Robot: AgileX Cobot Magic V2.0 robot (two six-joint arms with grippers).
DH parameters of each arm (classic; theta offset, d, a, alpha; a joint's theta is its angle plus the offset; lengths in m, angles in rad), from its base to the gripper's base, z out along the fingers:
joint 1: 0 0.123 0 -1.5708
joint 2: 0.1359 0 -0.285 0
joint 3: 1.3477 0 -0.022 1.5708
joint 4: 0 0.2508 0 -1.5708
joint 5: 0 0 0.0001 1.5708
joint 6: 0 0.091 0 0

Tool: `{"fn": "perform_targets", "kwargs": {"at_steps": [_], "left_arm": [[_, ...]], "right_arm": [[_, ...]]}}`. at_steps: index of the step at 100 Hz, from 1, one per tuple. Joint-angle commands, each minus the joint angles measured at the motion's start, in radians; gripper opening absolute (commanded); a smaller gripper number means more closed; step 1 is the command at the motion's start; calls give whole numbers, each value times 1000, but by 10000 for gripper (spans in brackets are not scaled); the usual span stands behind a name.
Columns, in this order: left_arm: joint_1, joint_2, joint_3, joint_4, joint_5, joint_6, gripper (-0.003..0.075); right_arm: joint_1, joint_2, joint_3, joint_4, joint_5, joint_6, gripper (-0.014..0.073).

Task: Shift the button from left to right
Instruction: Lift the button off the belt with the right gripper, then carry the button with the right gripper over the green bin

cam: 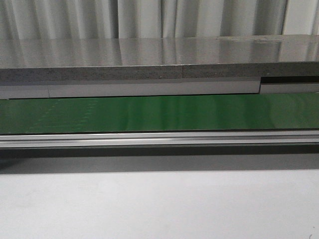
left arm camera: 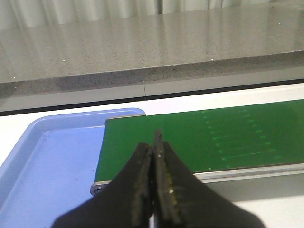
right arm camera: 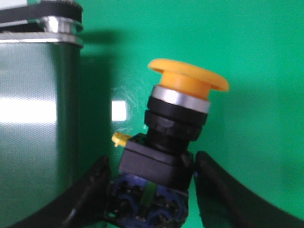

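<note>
The blue tray (left arm camera: 52, 156) beside the green conveyor belt (left arm camera: 199, 137) holds nothing visible. The left gripper (left arm camera: 155, 152) is pressed closed on nothing. The right gripper (right arm camera: 151, 190) clamps the button (right arm camera: 166, 142), yellow-orange mushroom cap, black body, over a green surface.

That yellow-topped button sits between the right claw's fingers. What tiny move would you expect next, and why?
Probably release it: the button sits between the right claw fingers over a green surface, apparently already carried over. Whether it rests on anything isn't visible.
</note>
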Motion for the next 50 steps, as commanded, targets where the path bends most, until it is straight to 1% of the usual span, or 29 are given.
{"fn": "perform_targets", "kwargs": {"at_steps": [1, 26, 50], "left_arm": [[-8, 7, -27, -13, -78, -1, -19], [-8, 7, -27, -13, -78, -1, -19], [-8, 7, -27, -13, -78, -1, -19]], "right_arm": [[-6, -32, -32, 22, -34, -22, 165], [-6, 17, -32, 16, -28, -24, 165], [-6, 20, -31, 14, -32, -24, 165]]}}
